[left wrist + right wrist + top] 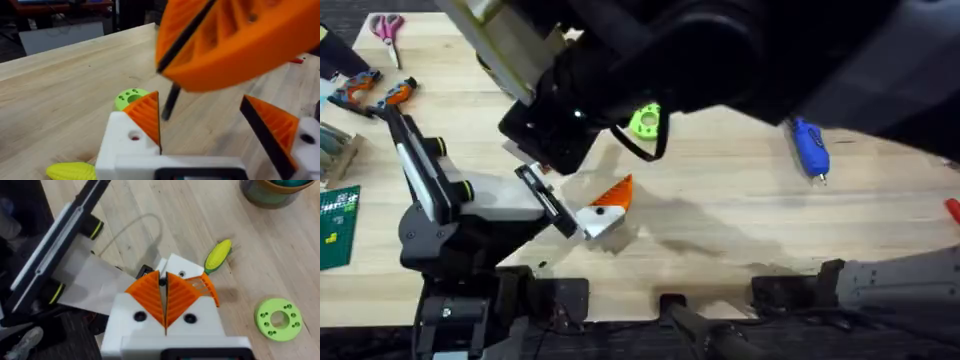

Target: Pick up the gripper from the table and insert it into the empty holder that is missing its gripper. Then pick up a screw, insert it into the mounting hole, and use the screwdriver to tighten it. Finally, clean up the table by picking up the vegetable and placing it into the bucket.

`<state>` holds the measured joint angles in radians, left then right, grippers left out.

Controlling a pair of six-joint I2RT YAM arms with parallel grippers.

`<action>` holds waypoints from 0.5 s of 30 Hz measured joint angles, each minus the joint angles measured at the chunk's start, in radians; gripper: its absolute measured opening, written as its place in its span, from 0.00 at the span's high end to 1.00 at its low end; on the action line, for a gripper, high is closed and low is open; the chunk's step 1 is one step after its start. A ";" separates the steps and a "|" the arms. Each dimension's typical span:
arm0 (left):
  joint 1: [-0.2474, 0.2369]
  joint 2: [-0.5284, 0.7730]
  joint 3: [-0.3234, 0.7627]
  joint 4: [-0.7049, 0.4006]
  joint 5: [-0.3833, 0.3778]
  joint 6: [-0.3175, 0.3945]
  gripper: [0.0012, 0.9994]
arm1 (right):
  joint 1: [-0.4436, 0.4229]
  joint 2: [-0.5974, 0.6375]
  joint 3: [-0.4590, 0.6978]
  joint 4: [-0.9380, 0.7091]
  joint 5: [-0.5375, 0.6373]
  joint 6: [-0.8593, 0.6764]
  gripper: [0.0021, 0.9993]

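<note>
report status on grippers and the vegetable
Left gripper open. Right gripper shut. Vegetable on table, outside bucket. Lime ring nearby.

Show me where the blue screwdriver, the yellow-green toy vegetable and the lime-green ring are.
screwdriver (810,148), overhead view, middle of its blue body.
vegetable (218,255), right wrist view, its yellow middle.
lime-green ring (278,319), right wrist view, its flat face.

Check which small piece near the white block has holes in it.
The lime-green ring: flat, round, with holes. The yellow vegetable is solid and oval.
</note>
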<state>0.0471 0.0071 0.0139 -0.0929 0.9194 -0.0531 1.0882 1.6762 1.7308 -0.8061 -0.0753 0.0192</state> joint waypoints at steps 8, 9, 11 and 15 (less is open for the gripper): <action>0.000 0.000 0.000 0.000 0.000 0.000 0.01 | 0.000 0.044 0.004 -0.009 0.004 -0.010 0.99; 0.000 0.000 0.000 0.000 0.000 0.000 0.01 | 0.000 0.044 0.004 -0.009 0.007 -0.012 0.99; 0.000 0.000 0.000 0.000 0.000 0.000 0.01 | -0.003 0.043 0.004 -0.004 0.012 -0.013 0.99; 0.000 0.000 0.000 0.000 0.000 0.000 0.01 | -0.006 0.043 0.004 -0.003 0.029 -0.013 0.99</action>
<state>0.0471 0.0071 0.0139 -0.0929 0.9192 -0.0529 1.0821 1.7195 1.7348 -0.8093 -0.0465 0.0059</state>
